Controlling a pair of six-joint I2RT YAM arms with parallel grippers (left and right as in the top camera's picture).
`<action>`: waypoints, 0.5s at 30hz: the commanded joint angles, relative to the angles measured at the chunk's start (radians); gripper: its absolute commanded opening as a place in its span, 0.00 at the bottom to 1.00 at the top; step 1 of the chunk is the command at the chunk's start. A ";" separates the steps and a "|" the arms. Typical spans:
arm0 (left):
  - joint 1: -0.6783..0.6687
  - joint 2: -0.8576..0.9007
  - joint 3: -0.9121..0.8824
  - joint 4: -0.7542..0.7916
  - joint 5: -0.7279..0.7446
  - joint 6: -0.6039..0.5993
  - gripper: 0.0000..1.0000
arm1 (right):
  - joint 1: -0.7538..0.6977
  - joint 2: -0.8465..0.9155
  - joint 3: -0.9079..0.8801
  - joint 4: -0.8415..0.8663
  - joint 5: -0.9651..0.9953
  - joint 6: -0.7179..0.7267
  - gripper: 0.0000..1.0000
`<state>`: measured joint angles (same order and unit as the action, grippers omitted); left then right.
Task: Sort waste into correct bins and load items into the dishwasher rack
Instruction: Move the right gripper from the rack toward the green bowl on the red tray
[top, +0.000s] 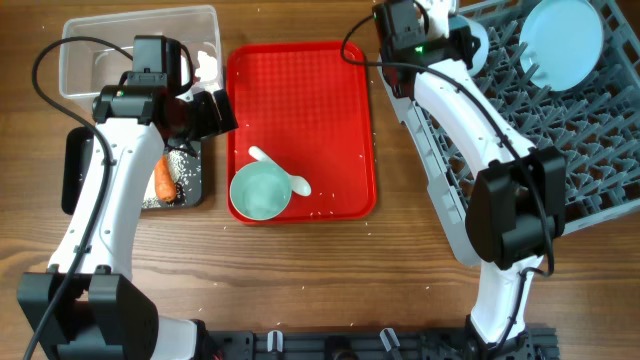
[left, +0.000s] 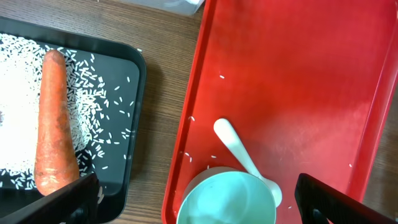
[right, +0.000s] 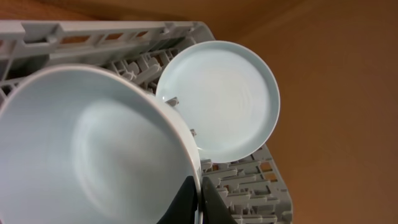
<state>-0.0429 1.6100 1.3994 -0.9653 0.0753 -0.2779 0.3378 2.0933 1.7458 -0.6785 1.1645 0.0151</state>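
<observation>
My left gripper (top: 215, 112) is open and empty, between the black tray (top: 72, 175) and the red tray. In the left wrist view its fingers (left: 199, 208) straddle the pale green bowl (left: 227, 199). The bowl (top: 260, 192) stands on the red tray, with the white spoon (top: 280, 170) (left: 245, 158) against its rim. The orange carrot (top: 165, 178) (left: 53, 124) and white rice (left: 18, 106) lie in the black tray. My right gripper (top: 462, 45) (right: 200, 199) is shut on the rim of a pale blue bowl (right: 87, 149), over the grey rack's (top: 600, 180) left corner. A pale blue plate (top: 560, 40) (right: 230, 99) stands in the rack.
The flat red serving tray (top: 310, 90) (left: 298, 74) lies in the middle, with a few rice grains on it. The clear tub (top: 80, 60) sits at the back left, with something white (top: 207, 68) at its right end. Both arms' cables arch over the table.
</observation>
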 joint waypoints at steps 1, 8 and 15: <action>0.000 0.008 -0.007 0.000 -0.010 0.009 1.00 | 0.002 0.011 -0.048 0.044 0.040 -0.041 0.04; 0.000 0.008 -0.007 0.000 -0.010 0.009 1.00 | 0.016 0.011 -0.060 0.082 0.030 -0.050 0.04; 0.000 0.008 -0.007 0.000 -0.010 0.009 1.00 | 0.065 0.013 -0.084 0.069 0.013 -0.042 0.04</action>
<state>-0.0429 1.6100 1.3994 -0.9653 0.0750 -0.2779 0.4004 2.0933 1.7020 -0.6083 1.1984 -0.0280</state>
